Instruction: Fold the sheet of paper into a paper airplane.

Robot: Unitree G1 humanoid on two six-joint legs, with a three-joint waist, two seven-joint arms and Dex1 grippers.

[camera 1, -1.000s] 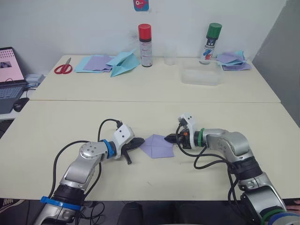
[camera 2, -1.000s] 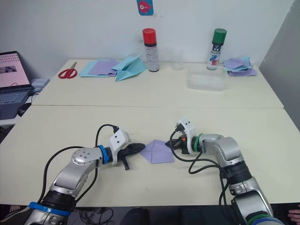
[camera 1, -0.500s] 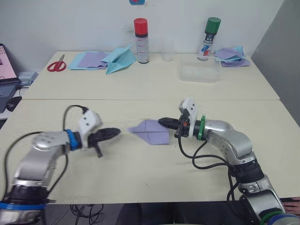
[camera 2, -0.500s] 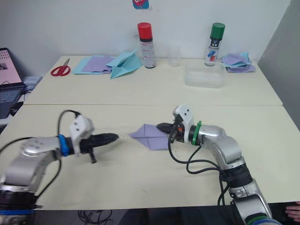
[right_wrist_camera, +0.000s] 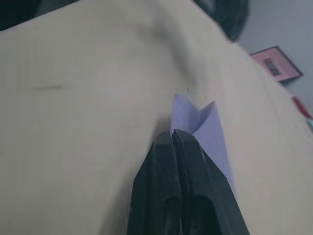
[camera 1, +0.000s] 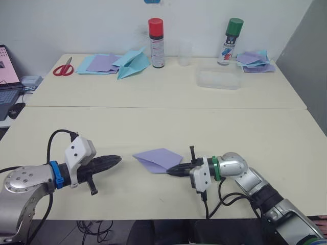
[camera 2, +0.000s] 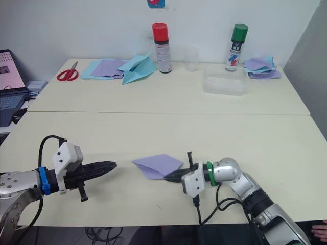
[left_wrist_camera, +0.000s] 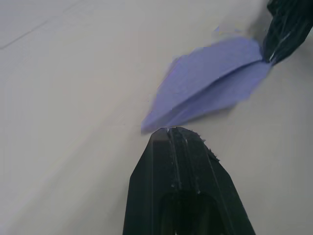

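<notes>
Lying on the near table [camera 1: 286,148], the sheet of paper [camera 1: 156,157] is folded into a flat, pointed lavender shape, one tip aimed toward the left gripper [camera 1: 116,160]. The right gripper [camera 1: 171,172] has its two black fingers pressed together on the paper's near right edge, pinching it; from its own wrist camera the paper [right_wrist_camera: 203,122] pokes out just past the closed fingertips. The left gripper sits just beside the paper's pointed tip, not touching it, fingers shut tight on nothing, as the left wrist view shows with the sheet [left_wrist_camera: 210,83] ahead of the joined tips.

Farther back, on the second table against the wall, a clear plastic tray [camera 1: 220,80] stands right of centre. Behind it are a green-capped spray can [camera 1: 231,35] and a red-capped spray can [camera 1: 156,37], with a light blue paper airplane [camera 1: 131,63], stacked blue and purple sheets [camera 1: 99,64] and red scissors [camera 1: 64,69] to the left. More loose sheets [camera 1: 254,59] lie at the far right.
</notes>
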